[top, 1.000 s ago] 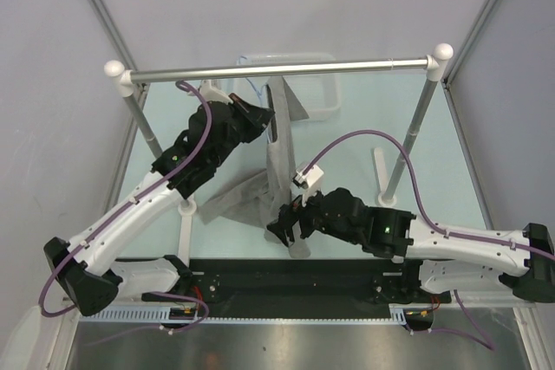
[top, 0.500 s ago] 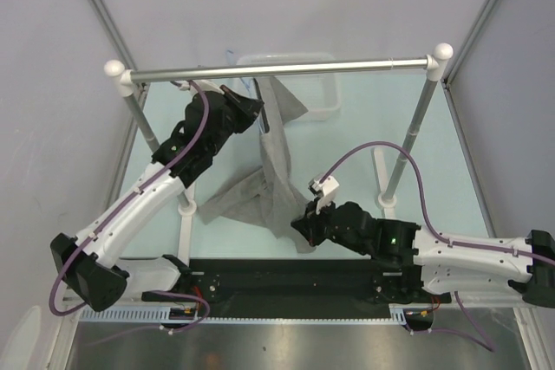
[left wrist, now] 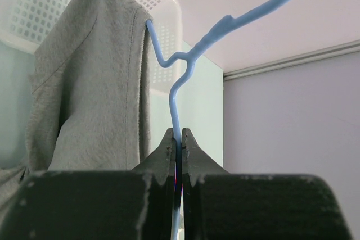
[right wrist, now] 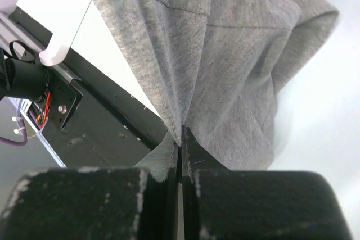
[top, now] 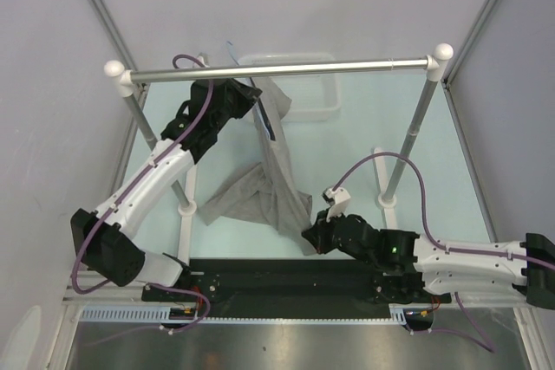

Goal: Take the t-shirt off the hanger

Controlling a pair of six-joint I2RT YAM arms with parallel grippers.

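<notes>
Farther back toward the silver rail (top: 277, 68) than a second ago on the left side; on the right, drawn nearer the near edge of the table (top: 447, 171) and snapped from spread to pinched.

On the left: left gripper (left wrist: 178, 139) pressed together on the light-blue wire of the hanger (left wrist: 191, 63), just below its twisted neck. Holds that wire roughly upright, with the hook curving up and off to the right in the wrist view. Just left of the wire in that view: the t-shirt (left wrist: 90, 94), draped over one hanger shoulder, with a white perforated basket (left wrist: 163, 9) behind.

Through the middle, seen from above: grey cloth stretched as one long band from the hanger down toward the near right.

At the right end: right gripper (right wrist: 180, 137) clamped on a fold of the shirt's lower edge, low over the table.

Reads as mid-pull, with the shirt not yet off. Turns on that long axis: hanger high and far, hem low and near. Likely calls for pulling along the band, away from the left gripper, to slide the cloth off the wire.
</notes>
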